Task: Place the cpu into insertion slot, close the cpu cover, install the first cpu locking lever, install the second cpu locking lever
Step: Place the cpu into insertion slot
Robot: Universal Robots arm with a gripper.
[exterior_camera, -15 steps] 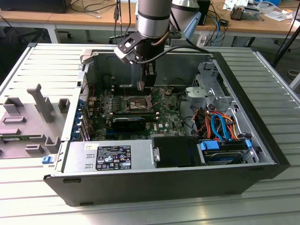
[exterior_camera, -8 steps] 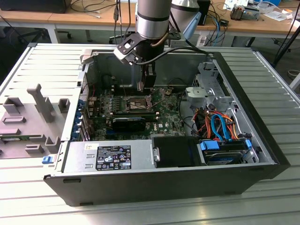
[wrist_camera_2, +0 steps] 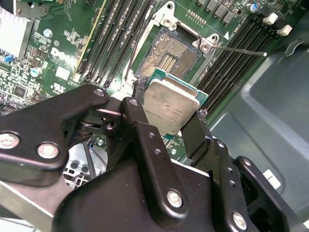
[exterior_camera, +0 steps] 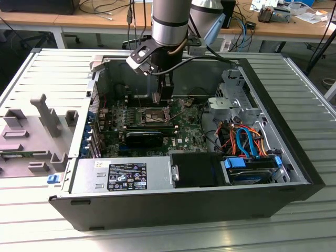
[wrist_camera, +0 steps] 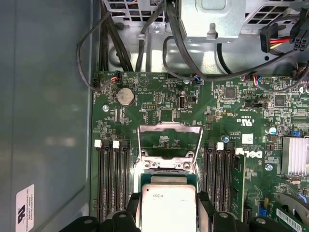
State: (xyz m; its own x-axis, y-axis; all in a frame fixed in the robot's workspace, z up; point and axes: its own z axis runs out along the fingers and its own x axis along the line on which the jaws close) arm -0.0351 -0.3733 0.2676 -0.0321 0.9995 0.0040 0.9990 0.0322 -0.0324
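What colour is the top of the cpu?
The cpu top is dull silver-grey; it shows best in the second wrist view.

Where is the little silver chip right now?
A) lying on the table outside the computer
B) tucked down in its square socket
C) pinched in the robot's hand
C: the hand pinches the cpu by two edges, and the insertion slot on the board lies bare.

An open computer case [exterior_camera: 173, 207] is laid on a ribbed metal table [exterior_camera: 47, 68], with a grey plastic fixture [exterior_camera: 44, 113] set beside it on the exterior view's left. Inside, a green motherboard [wrist_camera: 227, 111] is seen (a coin battery [wrist_camera: 125, 96] and black memory slots [wrist_camera: 112, 179] are mounted on it), near a power supply [exterior_camera: 121, 176] and a blue drive caddy [exterior_camera: 252, 165].
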